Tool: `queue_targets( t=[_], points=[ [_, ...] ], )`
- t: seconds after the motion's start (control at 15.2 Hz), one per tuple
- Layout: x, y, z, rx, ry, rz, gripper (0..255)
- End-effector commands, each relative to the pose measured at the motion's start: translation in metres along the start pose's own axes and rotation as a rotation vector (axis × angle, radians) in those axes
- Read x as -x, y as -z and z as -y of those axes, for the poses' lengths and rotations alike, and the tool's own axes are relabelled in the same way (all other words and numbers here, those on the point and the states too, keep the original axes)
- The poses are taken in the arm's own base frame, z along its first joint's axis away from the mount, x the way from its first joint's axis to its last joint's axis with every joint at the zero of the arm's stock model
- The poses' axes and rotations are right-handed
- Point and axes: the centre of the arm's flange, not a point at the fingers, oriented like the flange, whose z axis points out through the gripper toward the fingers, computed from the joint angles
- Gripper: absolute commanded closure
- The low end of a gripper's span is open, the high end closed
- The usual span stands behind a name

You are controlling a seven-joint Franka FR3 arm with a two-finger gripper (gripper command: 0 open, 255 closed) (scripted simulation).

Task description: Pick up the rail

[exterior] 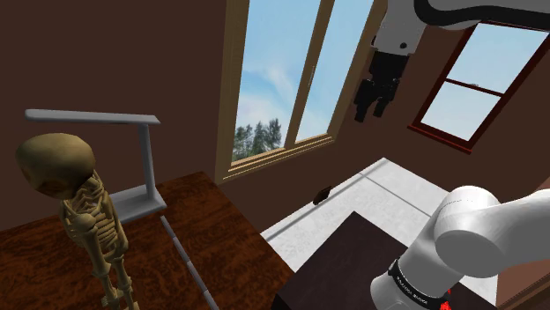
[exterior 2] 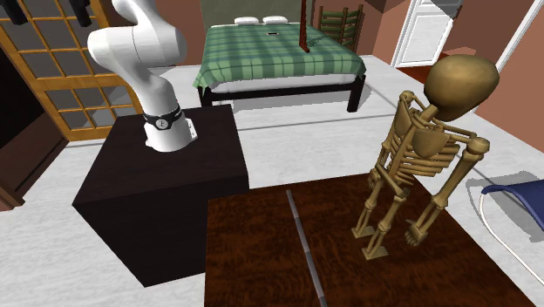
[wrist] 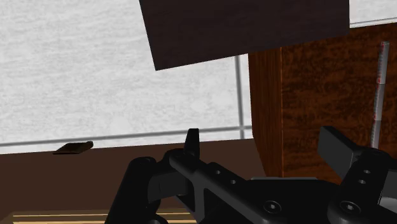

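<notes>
One rail [exterior: 187, 262]: thin grey rod lying flat on the dark wooden table [exterior: 238, 236]; it runs lengthways down the top, nothing resting on it; seen again in the second exterior view [exterior 2: 304, 244], near the table's middle
Neighbour: tan skeleton [exterior 2: 423, 153] standing upright near the rail, apart from it; we judge this the one thing likely to be knocked on a descent
Why flat matters: the rod sits low against the wood; we judge a straight-down approach with the fingers across its narrow width suits best
Gripper [exterior: 371, 110]: hangs high in front of the window [exterior: 282, 79], fingers pointing down; well above the table and not over the rail
Hand state: in the wrist view the gripper [wrist: 262, 137] has its two fingers standing apart with nothing between them; released, holding nothing
Wrist outlook: pale floor, a corner of the dark stand [wrist: 242, 25], the table's edge; the rail [wrist: 380, 95] lies beyond the right finger, well apart
Arm [exterior 2: 144, 52]: rises from the stand [exterior 2: 157, 201], then reaches up and over, the hand dropping from the top link
Step in hand: we judge the approach not yet begun; the hand needs to travel over the rail and come down
</notes>
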Motion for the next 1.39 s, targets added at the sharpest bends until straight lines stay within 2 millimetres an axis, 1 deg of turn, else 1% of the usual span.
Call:
queue_targets(
  t=[0.0, 1.32],
  points=[
    [0.0, 0.0, 0.0, 0.0, 0.0, 0.0, 0],
    [-0.102, -0.174, 0.165, -0.029, 0.029, -0.013, 0]
  ],
)
